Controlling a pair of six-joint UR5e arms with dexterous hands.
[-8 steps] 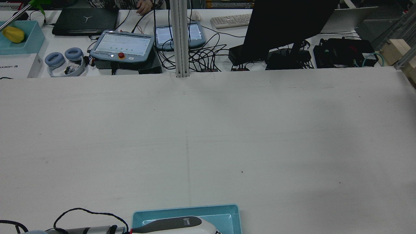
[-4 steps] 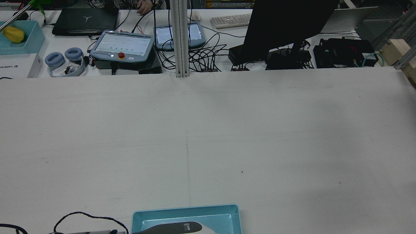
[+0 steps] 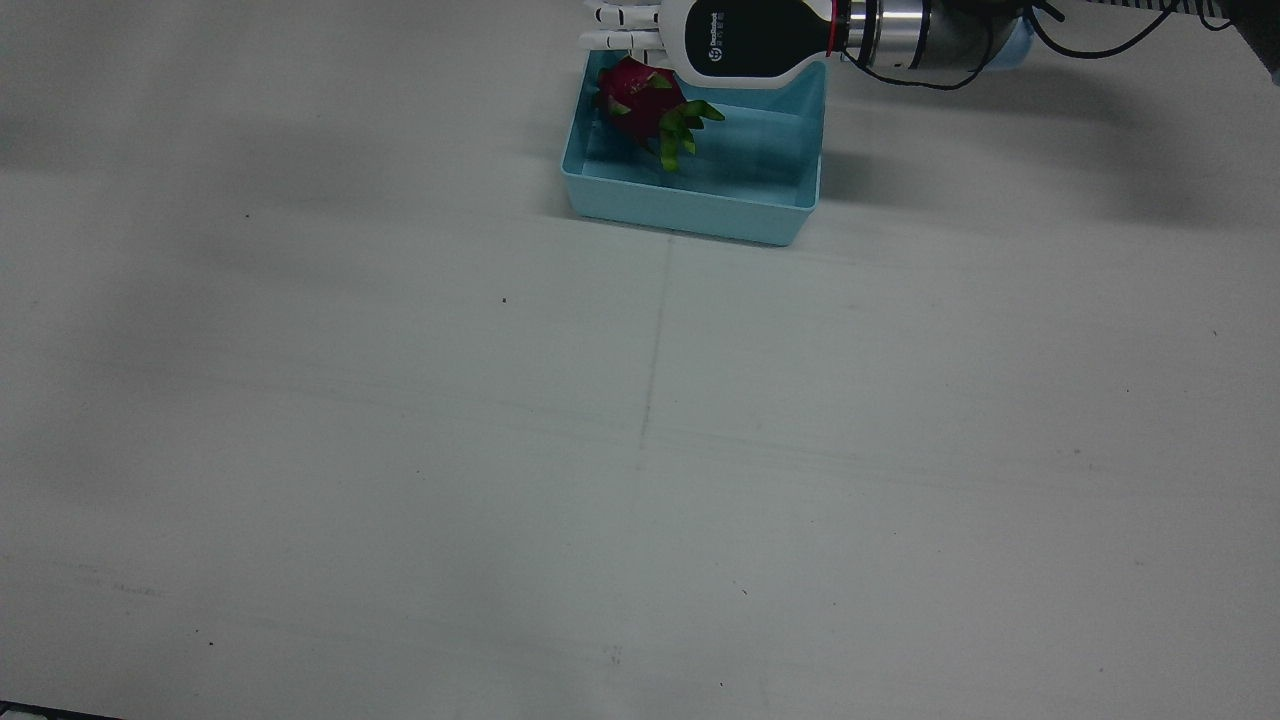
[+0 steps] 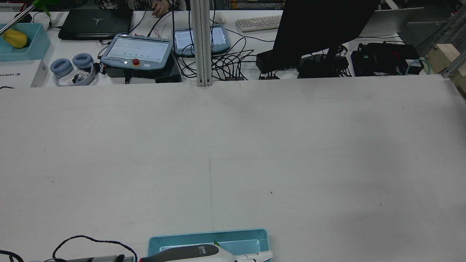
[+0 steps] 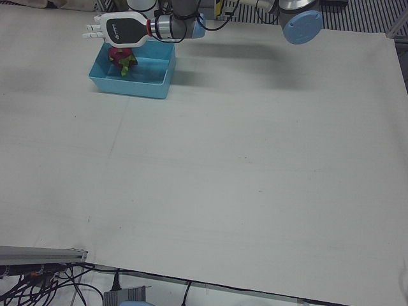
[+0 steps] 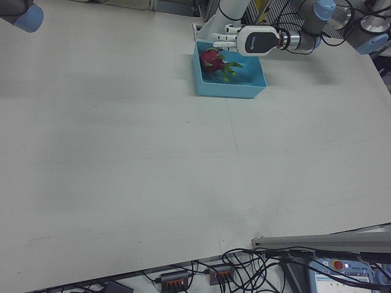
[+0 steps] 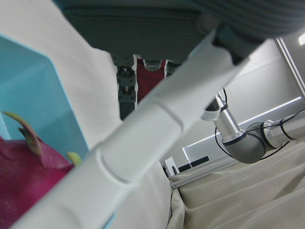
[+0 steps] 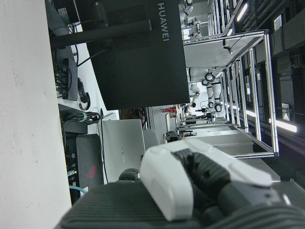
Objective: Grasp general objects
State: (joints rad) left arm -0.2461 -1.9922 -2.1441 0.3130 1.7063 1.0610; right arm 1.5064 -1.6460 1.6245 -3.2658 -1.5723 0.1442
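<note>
Bare table [image 3: 640, 450] in front; farther back, dragon fruit [image 3: 640, 97] lying in blue tray [image 3: 690, 212]; beyond, left hand [image 3: 720, 40] hovering above with fingers [image 3: 620, 28] straight, apart, holding nothing. Likely just released: withdraw, leaving fruit in tray. Right hand [image 8: 200, 176]: cannot tell finger state

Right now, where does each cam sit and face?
Front: overhead, looking down; left hand over tray with fruit.
Rear: high behind the robot, facing the desk; left hand at bottom edge.
Left-front: operators' side, facing robot; left hand, tray.
Right-front: same side; left hand, tray.
Left hand: on hand; its fingers, fruit.
Right hand: on right hand, facing monitor.
Shared: front and right-front both show fruit in tray.
</note>
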